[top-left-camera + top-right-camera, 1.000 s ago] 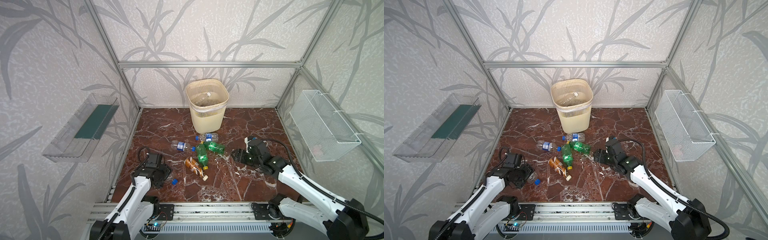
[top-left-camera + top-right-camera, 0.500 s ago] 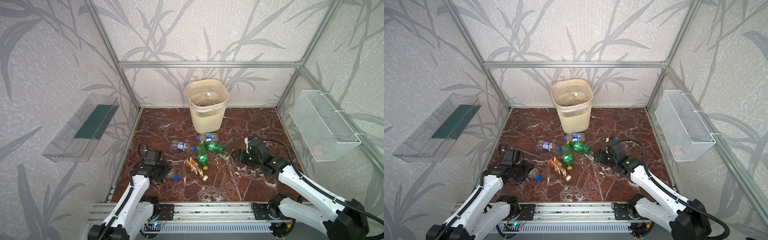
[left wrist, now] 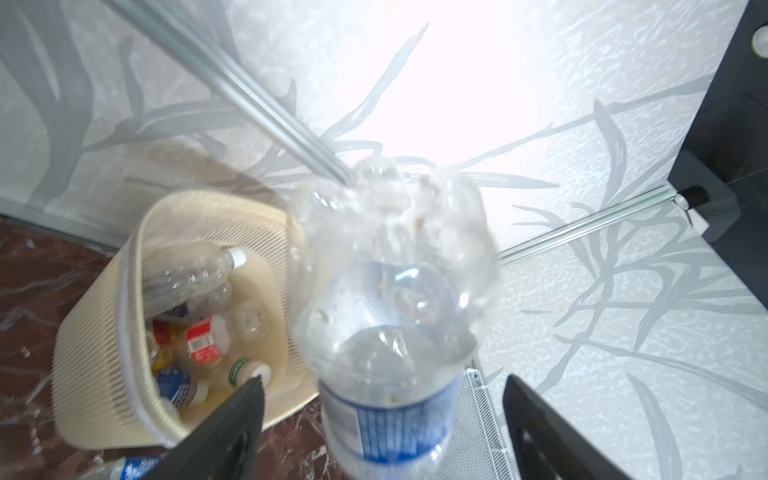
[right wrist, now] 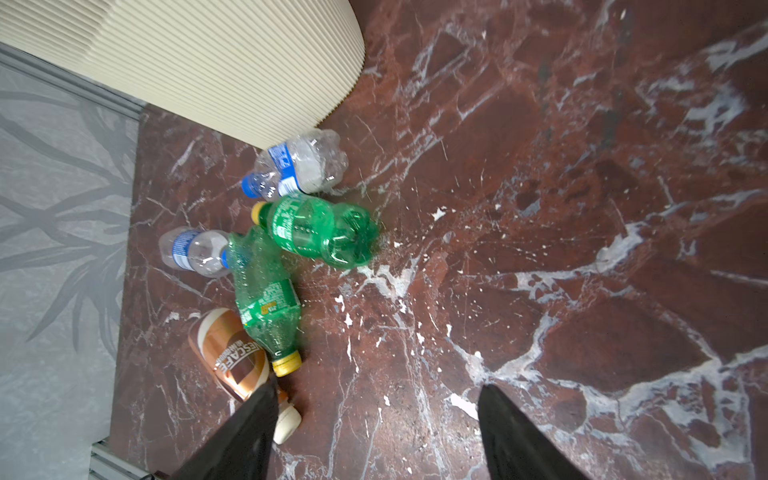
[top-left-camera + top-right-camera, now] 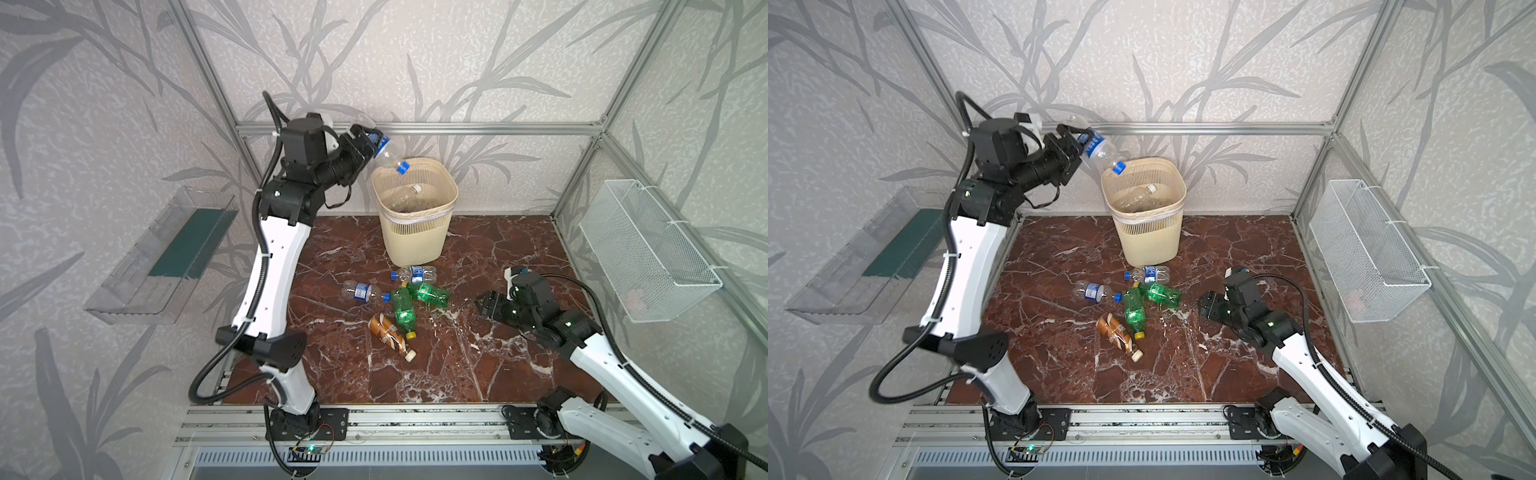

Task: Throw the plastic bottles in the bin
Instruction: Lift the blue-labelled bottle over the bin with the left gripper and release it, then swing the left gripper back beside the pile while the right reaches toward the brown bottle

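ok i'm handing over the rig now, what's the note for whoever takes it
Left tool: open, raised by the bin, blue-capped bottle loose between its jaws, cap down.
Right tool: open, empty, low over the floor.
Done: several bottles in the bin.
Left: five on the floor, two clear bottles, two green bottles, one brown bottle.

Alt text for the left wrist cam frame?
A blurred clear bottle with a blue label sits between the left hand's open fingers, gaps on both sides. Past it, the cream ribbed bin holds several bottles and stands on red marble floor.
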You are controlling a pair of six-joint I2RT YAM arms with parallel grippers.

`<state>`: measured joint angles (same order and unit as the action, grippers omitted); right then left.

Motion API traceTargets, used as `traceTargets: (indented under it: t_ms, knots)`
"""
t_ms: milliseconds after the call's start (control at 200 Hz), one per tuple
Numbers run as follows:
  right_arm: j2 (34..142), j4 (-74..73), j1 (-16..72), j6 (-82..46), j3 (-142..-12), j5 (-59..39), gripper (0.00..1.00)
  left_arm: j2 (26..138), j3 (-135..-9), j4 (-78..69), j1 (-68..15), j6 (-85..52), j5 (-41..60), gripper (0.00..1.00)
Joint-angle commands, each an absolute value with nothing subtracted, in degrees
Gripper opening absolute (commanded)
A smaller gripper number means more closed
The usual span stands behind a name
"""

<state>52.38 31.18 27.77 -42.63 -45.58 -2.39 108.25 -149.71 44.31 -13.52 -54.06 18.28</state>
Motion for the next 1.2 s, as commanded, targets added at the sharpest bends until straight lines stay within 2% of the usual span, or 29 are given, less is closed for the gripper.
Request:
traceTargets:
  t_ms: [0,65,150,190,385,545,715,920,1195]
  knots:
    - [49.45,34.04,27.5,-42.6,-45.09,-0.69,0.76,111.21,-159.49,70.69,-12.74,-48.92,13.2,0.98]
    - [48.81,32.99,27.34,-43.38,-43.47,-1.08,0.76,102.91,-145.99,69.11,-12.77,-46.81,10.22,0.99]
    - [49.41,32.45,27.4,-43.44,-42.48,-1.97,0.76,83.12,-108.63,48.32,-12.01,-49.07,8.59,0.99]
    - [49.65,32.08,27.37,-43.37,-42.08,-2.33,0.76,75.11,-96.2,41.25,-11.45,-50.75,7.97,0.99]
    - [51.04,30.31,27.34,-43.33,-40.28,-4.05,0.76,59.9,-70.28,42.43,-10.92,-52.14,8.67,0.97]
    - [51.93,28.16,27.37,-44.28,-38.75,-5.33,0.76,53.83,-58.71,43.16,-10.73,-53.25,9.03,0.97]
    - [53.32,26.44,28.6,-45.48,-38.24,-6.09,0.75,52.39,-53.31,42.06,-10.73,-54.6,10.2,0.95]
    - [57.04,25.35,35.23,-45.82,-40.19,-3.53,0.75,52.52,-49.7,41.4,-10.63,-55.77,10.54,0.95]
    - [67.92,21.71,43.68,-44.52,-45.01,-2.29,0.75,52.53,-45.61,40.11,-10.28,-56.96,11.44,0.94]
